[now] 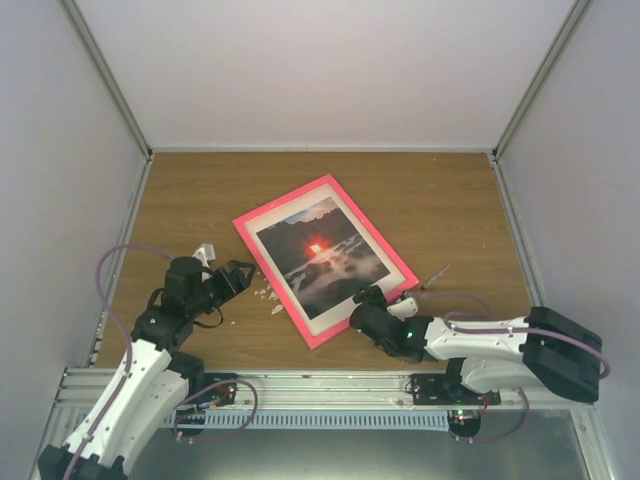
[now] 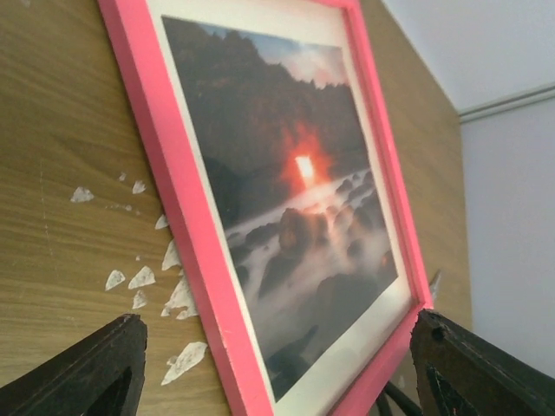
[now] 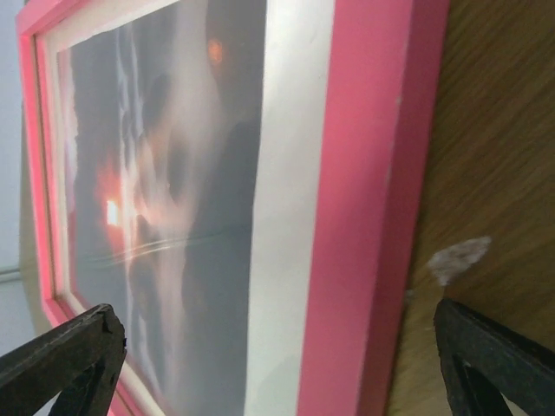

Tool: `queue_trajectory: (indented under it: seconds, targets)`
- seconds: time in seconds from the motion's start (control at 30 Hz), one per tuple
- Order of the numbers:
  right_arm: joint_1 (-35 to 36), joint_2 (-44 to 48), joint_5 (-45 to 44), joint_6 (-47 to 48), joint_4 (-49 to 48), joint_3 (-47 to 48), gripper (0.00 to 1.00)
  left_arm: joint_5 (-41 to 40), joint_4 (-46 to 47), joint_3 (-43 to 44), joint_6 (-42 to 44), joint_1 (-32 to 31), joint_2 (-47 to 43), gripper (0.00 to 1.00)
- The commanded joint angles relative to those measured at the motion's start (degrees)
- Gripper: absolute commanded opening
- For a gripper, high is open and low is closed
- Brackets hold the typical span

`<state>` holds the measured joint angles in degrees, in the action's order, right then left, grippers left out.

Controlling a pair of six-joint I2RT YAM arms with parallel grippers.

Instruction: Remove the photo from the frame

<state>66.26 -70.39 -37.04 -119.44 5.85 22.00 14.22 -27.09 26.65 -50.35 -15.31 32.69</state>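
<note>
Photo [image 1: 320, 258] not yet out of frame [image 2: 191, 217]; both arms open-handed at its edges

Lies face up behind a white mat [image 2: 178, 22], boxed in by the pink rails, flat on the table [image 1: 440, 200] and turned on a diagonal near the middle. Shows no gap or loose corner from the front, so probably cannot be lifted straight out from this side (back of the frame hidden in every view).

Right fingers [image 1: 372, 296]: spread wide, holding nothing. Sit low at the near short edge, around its middle, with the pink rail running up between the two tips in the wrist view. Cannot tell whether a tip touches the rail. Reads as a line-up for nipping or prying that edge, likely to tip the frame over.

Left fingers [image 1: 238, 275]: also wide open and empty. Stand a little off the long left rail, aimed across it, with white scraps [image 1: 268, 293] scattered on the table between. Placed, at a guess, to brace or catch the far side once the other arm lifts.

Task barely begun by the look of it: everything assembled, nothing gripped. Risk ahead: thin rail sliding on smooth wood instead of rising.
</note>
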Motion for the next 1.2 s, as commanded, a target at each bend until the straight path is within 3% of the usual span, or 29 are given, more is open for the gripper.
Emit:
queue_trajectory:
  seconds: [0.0,0.2,0.33,0.6,0.8,1.17]
  targets:
    - [0.25,4.26,-0.11,1.55,13.49,0.96,0.99,2.32,4.93,-1.47,1.37,0.01,3.69,0.84]
    - [-3.77,10.75,3.98,19.42,15.68,0.92,1.00,2.56,8.50,-3.06,2.07,-1.98,10.91,0.84]
    - [-9.13,16.06,5.47,37.04,14.25,1.86,1.00,0.75,9.81,-2.60,2.64,-3.94,15.37,0.85]
    - [-29.55,18.17,19.47,75.81,9.65,7.97,1.00,-1.31,13.93,-1.27,3.09,-7.65,25.49,0.86]
    - [-45.60,6.39,37.88,96.19,2.70,12.30,1.00,-2.24,15.52,1.76,4.54,-9.32,33.08,0.87]
    - [-52.55,-16.06,46.21,107.06,0.31,23.24,0.99,-2.47,17.17,7.05,6.92,-11.32,46.00,0.89]
